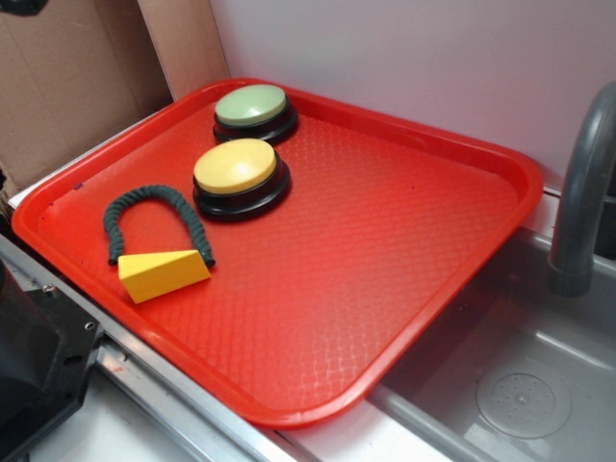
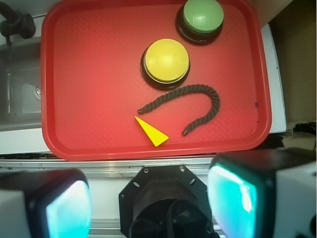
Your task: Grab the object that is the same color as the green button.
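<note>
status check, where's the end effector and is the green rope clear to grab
End effector open, high above tray, holding nothing. Green rope lies free in a U. Yellow wedge between its ends, yellow button close.

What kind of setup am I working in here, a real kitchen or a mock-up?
Most likely a toy kitchen mock-up on a lab bench. A red tray sits beside a small grey plastic sink with a grey faucet, and cardboard serves as a backdrop. The gripper is open, well short of the tray.

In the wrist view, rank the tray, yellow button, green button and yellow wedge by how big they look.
1. red tray
2. yellow button
3. green button, nearly alike, partly cut off by the frame, so unsure
4. yellow wedge
</note>
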Robot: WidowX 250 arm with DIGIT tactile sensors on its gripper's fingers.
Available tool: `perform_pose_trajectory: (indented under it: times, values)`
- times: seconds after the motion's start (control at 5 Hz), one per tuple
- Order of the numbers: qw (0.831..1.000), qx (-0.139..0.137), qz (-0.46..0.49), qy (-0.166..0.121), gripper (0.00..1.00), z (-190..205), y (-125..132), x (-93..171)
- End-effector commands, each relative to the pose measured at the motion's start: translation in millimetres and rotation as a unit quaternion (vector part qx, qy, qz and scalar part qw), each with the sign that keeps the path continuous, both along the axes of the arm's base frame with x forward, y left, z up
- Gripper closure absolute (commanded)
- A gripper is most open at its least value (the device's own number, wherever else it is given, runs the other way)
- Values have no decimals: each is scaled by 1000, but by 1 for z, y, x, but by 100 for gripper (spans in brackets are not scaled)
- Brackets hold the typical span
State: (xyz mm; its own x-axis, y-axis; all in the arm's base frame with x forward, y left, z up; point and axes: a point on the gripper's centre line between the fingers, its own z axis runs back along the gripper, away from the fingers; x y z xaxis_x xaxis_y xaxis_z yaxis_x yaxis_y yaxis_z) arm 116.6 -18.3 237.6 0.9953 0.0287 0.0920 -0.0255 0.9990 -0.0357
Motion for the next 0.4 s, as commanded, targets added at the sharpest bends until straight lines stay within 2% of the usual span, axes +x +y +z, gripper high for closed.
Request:
perform_pose_trajectory:
  times: [0.0,0.2]
  values:
    - [1000,0,0,0,0,0,0,0]
    - [1000,2,-10,-7,0,-10,20,9]
